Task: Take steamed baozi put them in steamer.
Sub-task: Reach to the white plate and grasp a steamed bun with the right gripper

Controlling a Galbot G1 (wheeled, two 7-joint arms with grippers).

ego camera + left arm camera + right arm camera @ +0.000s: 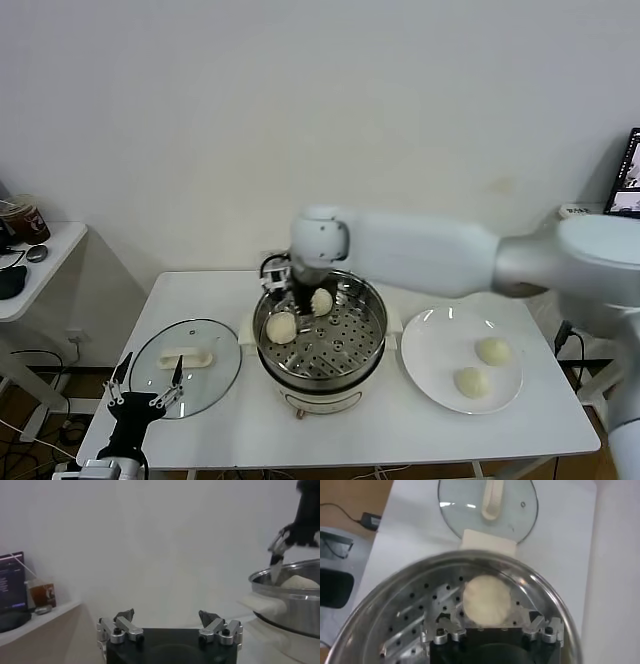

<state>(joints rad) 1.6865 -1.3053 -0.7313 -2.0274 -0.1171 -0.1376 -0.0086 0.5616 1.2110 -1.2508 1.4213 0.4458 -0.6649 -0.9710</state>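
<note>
The right hand point(300, 292) is reaching down inside the steamer point(350, 368), which stands mid-bench, with two baozi on the perforated tray at its far-left side: one point(281, 327) toward the left wall, another point(321, 301) just beside the hand. In the right wrist view a bun point(486, 599) sits just ahead of the fingers point(442, 630), which stand wide apart to either side of it and do not appear to press it. Two more baozi point(493, 351) point(471, 382) wait on the white plate point(425, 345) toward the right edge of the bench. The step looks like a release: the hand would best lift straight up, fingers kept wide, so neither pad drags the soft dough or nudges the neighbouring bun, and clear the steel rim before swinging toward the plate. The left hand point(147, 392) idles low off the front-left corner, its fingers spread and empty, near the glass lid point(185, 361) lying at the left end.
</note>
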